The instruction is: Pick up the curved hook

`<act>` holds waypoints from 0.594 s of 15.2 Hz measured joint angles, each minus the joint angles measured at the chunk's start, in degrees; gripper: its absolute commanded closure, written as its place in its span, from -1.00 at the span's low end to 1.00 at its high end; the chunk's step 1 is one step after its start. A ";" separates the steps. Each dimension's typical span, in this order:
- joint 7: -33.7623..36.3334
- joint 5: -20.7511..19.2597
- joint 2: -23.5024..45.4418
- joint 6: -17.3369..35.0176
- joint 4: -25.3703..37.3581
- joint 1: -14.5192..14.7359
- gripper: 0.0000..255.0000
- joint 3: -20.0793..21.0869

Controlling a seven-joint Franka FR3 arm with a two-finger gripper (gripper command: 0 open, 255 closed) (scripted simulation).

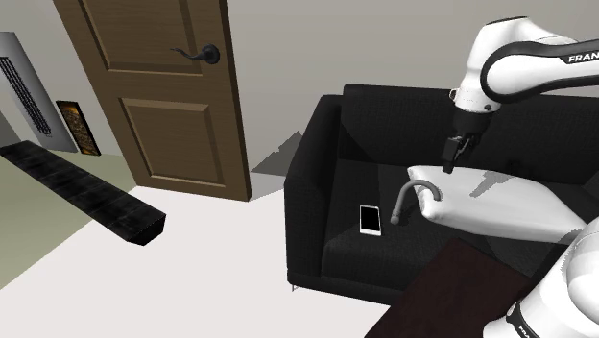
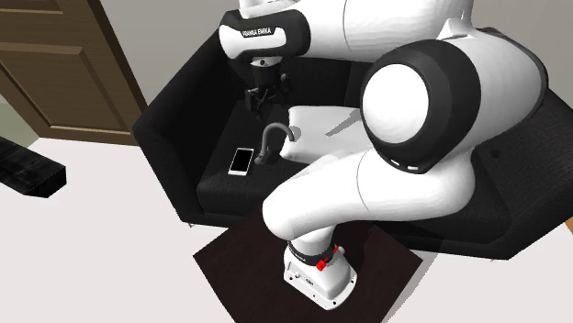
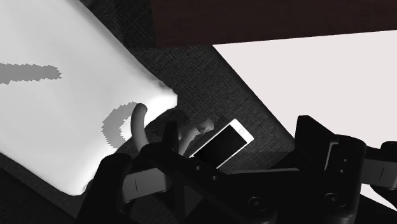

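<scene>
Black sofa (image 1: 322,182) seat: your curved hook (image 3: 136,127) leans off the white pillow's (image 1: 499,206) corner beside a phone (image 1: 370,219). It sits below the gripper (image 1: 449,161), under one finger rather than centred in the gap. The fingers are spread apart, gripping nothing.

A black sofa (image 1: 317,192) stands beside a brown panelled door (image 1: 163,96) with a dark lever handle (image 1: 202,55). A white cushion (image 1: 499,206) lies on its seat, and a white-edged phone (image 1: 370,219) lies flat near the cushion's corner. A long black block (image 1: 86,192) rests on the pale floor (image 1: 211,259).
</scene>
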 measured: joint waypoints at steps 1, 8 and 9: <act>-1.24 -0.54 1.33 2.30 -0.44 -0.04 -1.00 -1.29; -11.66 -2.57 12.34 18.21 -1.72 0.51 -1.00 -11.48; -13.70 -2.37 14.40 20.40 -1.34 0.77 -1.00 -13.29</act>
